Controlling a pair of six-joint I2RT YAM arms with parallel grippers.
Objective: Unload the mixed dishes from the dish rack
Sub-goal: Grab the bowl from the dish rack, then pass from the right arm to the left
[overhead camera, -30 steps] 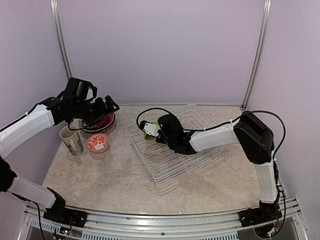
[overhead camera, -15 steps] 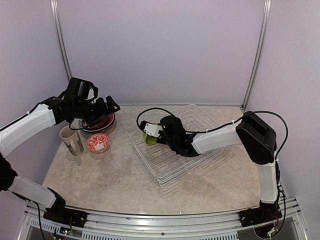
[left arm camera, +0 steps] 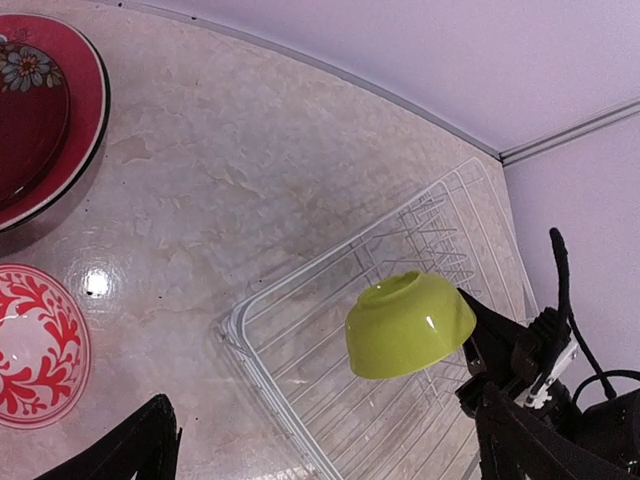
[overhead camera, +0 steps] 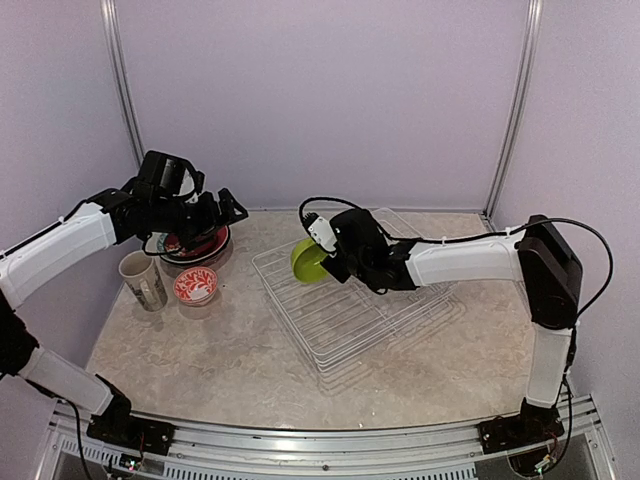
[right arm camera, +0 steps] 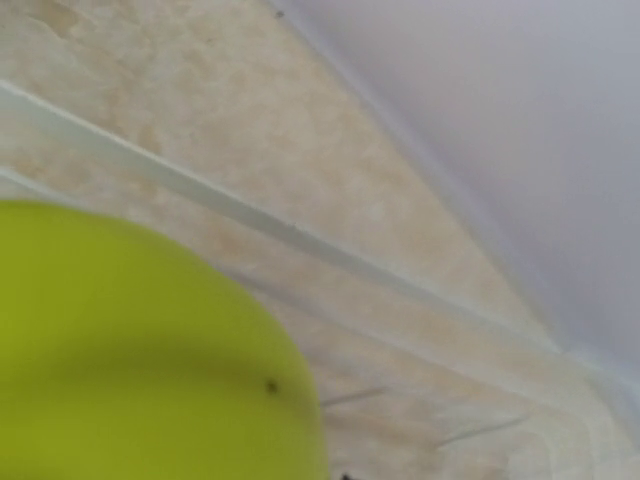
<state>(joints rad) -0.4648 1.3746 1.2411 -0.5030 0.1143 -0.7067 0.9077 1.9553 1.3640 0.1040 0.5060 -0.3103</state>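
The lime-green bowl [overhead camera: 306, 262] hangs tilted on its side above the back left part of the white wire dish rack [overhead camera: 352, 322]. My right gripper [overhead camera: 327, 263] is shut on the bowl's rim. In the left wrist view the bowl [left arm camera: 410, 322] shows its underside over the rack [left arm camera: 262, 372], with the right gripper [left arm camera: 470, 342] at its right edge. The bowl [right arm camera: 130, 350] fills the lower left of the right wrist view. My left gripper [overhead camera: 226, 207] is open above the stacked plates, nothing between its fingers [left arm camera: 148, 442].
A stack with a red plate [overhead camera: 198, 246] on top sits at the back left. A cream mug [overhead camera: 143, 281] and a small white-and-red bowl [overhead camera: 196, 286] stand in front of it. Walls close in behind and on both sides.
My right gripper has shut on the lime-green bowl and lifted it up out of the rack, turning it on its side. The left arm has hardly moved.
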